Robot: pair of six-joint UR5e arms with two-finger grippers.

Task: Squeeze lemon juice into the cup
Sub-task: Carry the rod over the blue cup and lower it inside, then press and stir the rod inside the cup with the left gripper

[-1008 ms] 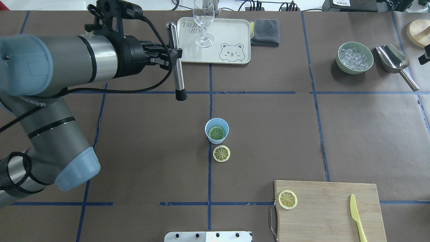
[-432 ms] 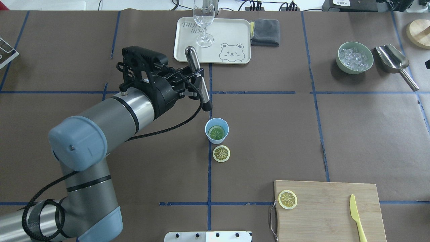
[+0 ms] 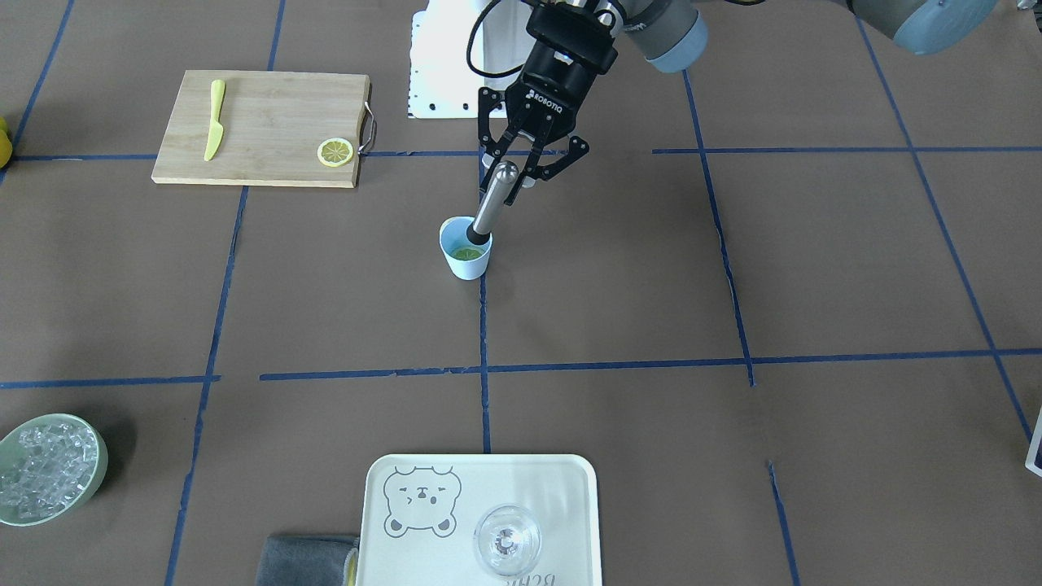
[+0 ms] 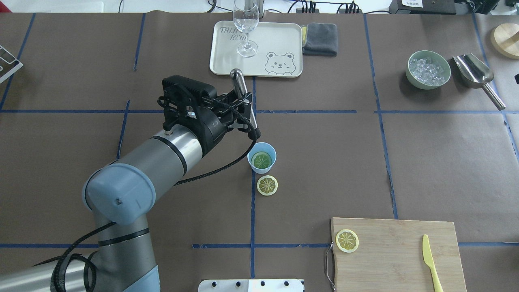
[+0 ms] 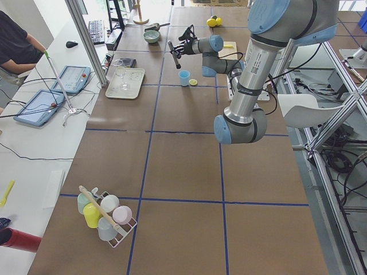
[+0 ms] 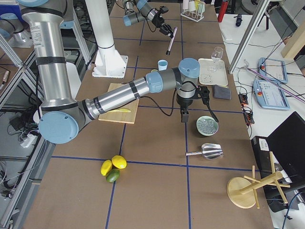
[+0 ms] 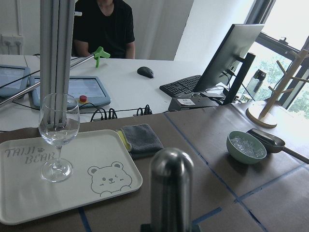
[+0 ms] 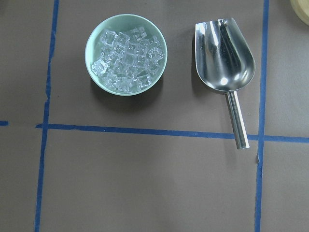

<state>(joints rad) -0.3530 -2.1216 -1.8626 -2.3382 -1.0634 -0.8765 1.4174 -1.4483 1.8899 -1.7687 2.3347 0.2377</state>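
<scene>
The light-blue cup (image 4: 262, 157) stands mid-table with a lemon slice (image 4: 261, 160) lying flat inside it. A second lemon slice (image 4: 267, 185) lies on the table just in front of the cup, and a third (image 4: 347, 240) on the cutting board (image 4: 397, 259). My left gripper (image 4: 244, 106) is shut on a steel muddler (image 4: 247, 109), held tilted. Its black tip hangs just above the cup's far-left rim. From the front the cup (image 3: 466, 259) shows with the muddler (image 3: 491, 203) tip at its mouth, below the left gripper (image 3: 521, 167). My right gripper (image 6: 183, 117) hovers near the ice bowl; it is open.
At the back stands a white tray (image 4: 279, 40) with a stemmed glass (image 4: 246, 24), and a grey cloth (image 4: 320, 38) lies beside it. A green bowl of ice (image 4: 428, 69) and a metal scoop (image 4: 476, 75) sit back right. A yellow knife (image 4: 430, 261) lies on the board.
My left arm has swung right and toward the cup with the muddler, lowering its tip from near the tray to just over the cup's rim. The lemon slices have not moved.
</scene>
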